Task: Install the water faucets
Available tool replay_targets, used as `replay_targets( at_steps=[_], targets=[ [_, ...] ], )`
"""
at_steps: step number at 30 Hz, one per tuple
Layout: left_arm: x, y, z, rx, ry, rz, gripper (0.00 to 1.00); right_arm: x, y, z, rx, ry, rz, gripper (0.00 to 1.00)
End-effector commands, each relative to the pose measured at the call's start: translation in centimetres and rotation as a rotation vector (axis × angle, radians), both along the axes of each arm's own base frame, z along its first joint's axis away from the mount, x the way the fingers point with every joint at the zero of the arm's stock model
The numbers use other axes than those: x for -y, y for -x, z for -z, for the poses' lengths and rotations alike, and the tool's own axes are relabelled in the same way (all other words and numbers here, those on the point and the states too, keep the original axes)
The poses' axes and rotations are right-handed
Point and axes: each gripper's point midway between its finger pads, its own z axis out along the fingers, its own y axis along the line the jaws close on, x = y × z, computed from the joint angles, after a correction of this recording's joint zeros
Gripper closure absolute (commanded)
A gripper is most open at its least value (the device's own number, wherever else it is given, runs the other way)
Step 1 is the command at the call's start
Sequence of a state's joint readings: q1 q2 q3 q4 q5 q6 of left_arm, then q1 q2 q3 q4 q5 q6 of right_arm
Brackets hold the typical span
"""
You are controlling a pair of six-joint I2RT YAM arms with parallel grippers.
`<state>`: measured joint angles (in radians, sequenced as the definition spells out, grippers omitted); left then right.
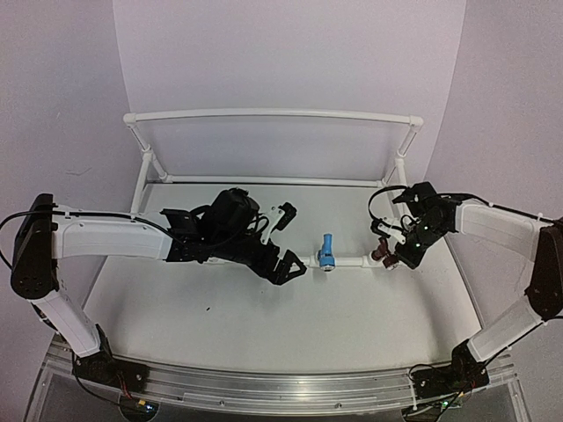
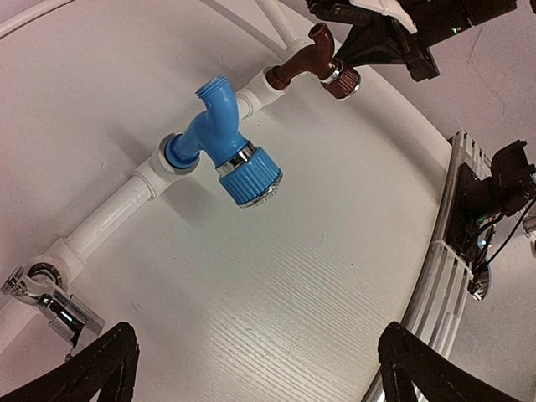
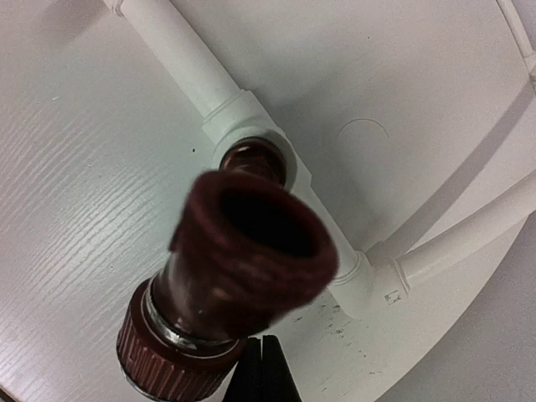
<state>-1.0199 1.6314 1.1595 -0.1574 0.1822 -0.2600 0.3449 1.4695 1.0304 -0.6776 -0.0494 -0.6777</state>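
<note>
blue faucet (image 2: 224,151), red-brown faucet (image 2: 308,60), white pipe frame (image 2: 109,219)

Light-blue plastic faucet (image 2: 219,138): smooth, slight sheen; ribbed knob w/ shiny chrome ring. Dark red-brown plastic faucet (image 3: 243,268): duller, fine-rough at mouth rim; ribbed knob, bright metal band. Small grey metal faucet (image 2: 52,303): polished, mirror-like. White plastic pipe frame (image 2: 109,219): smooth, semi-gloss. White tabletop (image 2: 276,285): matt, fine parallel grain. Silver metal rail (image 1: 281,387) at near edge: brushed alu. look.

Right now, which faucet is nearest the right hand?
The red-brown faucet, at the right end of the pipe, beside the right hand. The blue one sits mid-pipe, the grey one at the left end.
</note>
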Motion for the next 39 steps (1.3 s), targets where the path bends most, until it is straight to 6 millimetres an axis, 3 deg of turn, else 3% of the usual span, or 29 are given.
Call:
replay_targets(
  at_steps=[1, 9, 24, 35, 39],
  targets=[
    [0.7, -0.6, -2.8, 0.046, 0.058, 0.004, 0.00, -1.9, 1.5, -0.2, 0.002, -0.105, -0.033, 1.00],
    [0.7, -0.6, -2.7, 0.042, 0.056, 0.003, 0.00, -3.1, 1.4, -0.5, 0.047, -0.144, -0.065, 1.00],
    [0.5, -0.6, -2.5, 0.045, 0.052, -0.003, 0.00, -8.6, 0.0, -2.1, 0.152, -0.133, -0.037, 1.00],
    [0.0, -0.5, -2.3, 0.045, 0.048, -0.012, 0.00, -9.5, -4.8, -4.2, 0.246, -0.112, 0.111, 1.00],
    [-0.4, -0.5, -2.4, 0.049, 0.048, -0.023, 0.00, -8.5, -6.0, -4.1, 0.283, -0.039, 0.138, 1.00]
  ],
)
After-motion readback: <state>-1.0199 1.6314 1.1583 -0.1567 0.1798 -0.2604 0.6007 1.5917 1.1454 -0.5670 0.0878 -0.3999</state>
